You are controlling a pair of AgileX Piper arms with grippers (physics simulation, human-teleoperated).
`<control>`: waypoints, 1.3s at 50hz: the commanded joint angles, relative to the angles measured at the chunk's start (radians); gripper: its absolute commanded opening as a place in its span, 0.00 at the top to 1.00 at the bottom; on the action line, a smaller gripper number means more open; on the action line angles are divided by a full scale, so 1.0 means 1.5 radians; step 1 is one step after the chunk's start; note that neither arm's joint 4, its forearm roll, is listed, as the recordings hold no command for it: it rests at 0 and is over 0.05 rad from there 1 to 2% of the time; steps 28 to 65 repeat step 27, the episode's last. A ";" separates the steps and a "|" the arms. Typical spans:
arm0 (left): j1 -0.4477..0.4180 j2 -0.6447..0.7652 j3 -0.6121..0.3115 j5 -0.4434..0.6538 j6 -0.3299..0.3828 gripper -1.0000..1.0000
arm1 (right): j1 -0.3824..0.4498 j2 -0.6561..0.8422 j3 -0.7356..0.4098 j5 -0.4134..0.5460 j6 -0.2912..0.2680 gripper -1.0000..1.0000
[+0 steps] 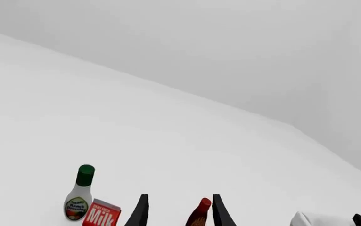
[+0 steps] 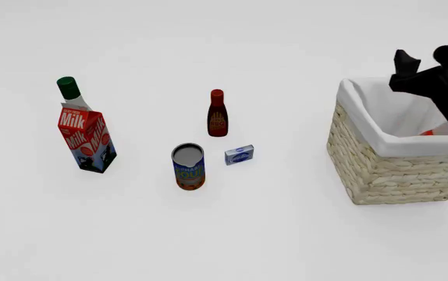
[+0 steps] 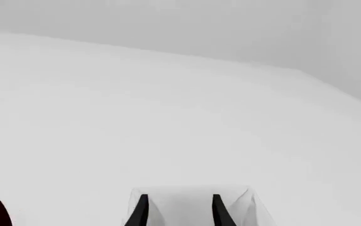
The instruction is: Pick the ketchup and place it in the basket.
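The wicker basket [image 2: 380,170] with a white cloth lining stands at the right of the table. Inside it a small red-orange patch of the ketchup [image 2: 427,133] shows; the right arm hides the rest. My right gripper [image 2: 405,63] hovers above the basket's far rim, open. In the right wrist view that gripper [image 3: 180,197] has its fingers apart with nothing between them, over the basket lining [image 3: 246,205]. My left gripper [image 1: 180,197] is open and empty; it is outside the front view. A corner of the basket lining [image 1: 312,219] shows in the left wrist view.
A milk carton [image 2: 83,140] stands at the left with a green-capped bottle [image 2: 69,91] behind it. A slim dark-red bottle [image 2: 217,114], a can [image 2: 188,167] and a small blue box [image 2: 240,154] stand mid-table. The left wrist view shows the dark-red bottle [image 1: 199,214] past the fingers.
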 commanded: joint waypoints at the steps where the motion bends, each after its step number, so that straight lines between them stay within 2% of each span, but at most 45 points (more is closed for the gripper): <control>1: 0.002 -0.002 0.009 -0.006 -0.004 0.00 | 0.093 -0.137 0.077 0.007 0.004 0.00; 4: 0.001 -0.001 0.014 -0.010 -0.008 0.00 | 0.117 -0.166 0.092 0.018 0.001 0.00; 27: -0.010 0.006 0.037 -0.035 -0.011 0.00 | 0.179 -0.315 0.154 0.077 0.032 0.00; 65: -0.010 0.006 0.037 -0.035 -0.011 0.00 | 0.179 -0.315 0.154 0.077 0.032 0.00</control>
